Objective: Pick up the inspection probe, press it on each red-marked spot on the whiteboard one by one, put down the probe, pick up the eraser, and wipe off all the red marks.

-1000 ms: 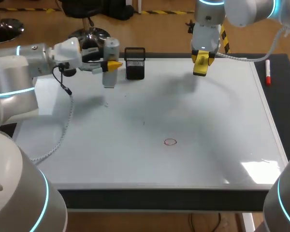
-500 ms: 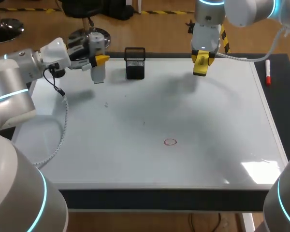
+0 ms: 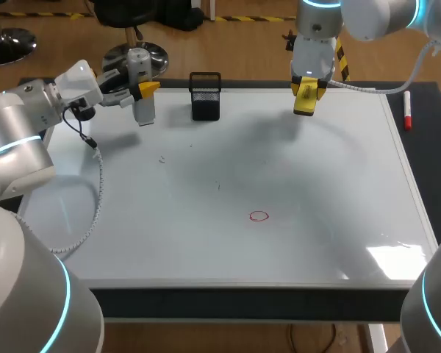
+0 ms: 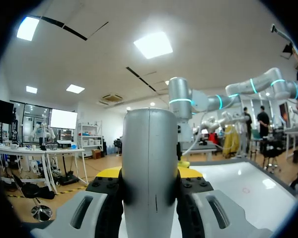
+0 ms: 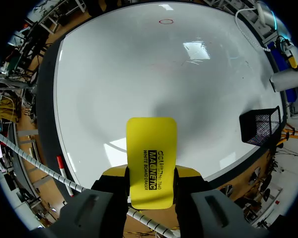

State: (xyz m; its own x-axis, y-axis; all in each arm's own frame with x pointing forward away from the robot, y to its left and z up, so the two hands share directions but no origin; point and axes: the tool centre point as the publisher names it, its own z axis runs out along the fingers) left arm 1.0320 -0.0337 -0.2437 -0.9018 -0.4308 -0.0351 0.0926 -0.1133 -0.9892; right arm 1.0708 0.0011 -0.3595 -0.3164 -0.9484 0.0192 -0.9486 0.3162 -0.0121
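My left gripper point(image 3: 142, 90) is shut on the grey cylindrical probe point(image 3: 141, 87), which hangs above the whiteboard's point(image 3: 316, 184) far left corner. In the left wrist view the probe point(image 4: 150, 163) stands upright between the yellow-tipped fingers point(image 4: 107, 172). My right gripper point(image 3: 303, 98) is shut on the yellow eraser point(image 3: 304, 94), raised over the board's far edge; the eraser point(image 5: 151, 163) fills the gap between that gripper's fingers. One red circle mark point(image 3: 259, 216) sits on the board near its middle, far from both grippers, and the red mark point(image 5: 165, 22) shows far ahead of the eraser.
A black mesh holder point(image 3: 205, 95) stands at the board's far edge, just right of the probe. A red-capped marker point(image 3: 407, 110) lies on the dark strip beyond the board's right edge. A cable point(image 3: 95, 191) hangs from my left wrist over the board's left side.
My left arm has drawn back to the left and farther away with the probe, away from the mesh holder. The right arm and eraser have stayed put.
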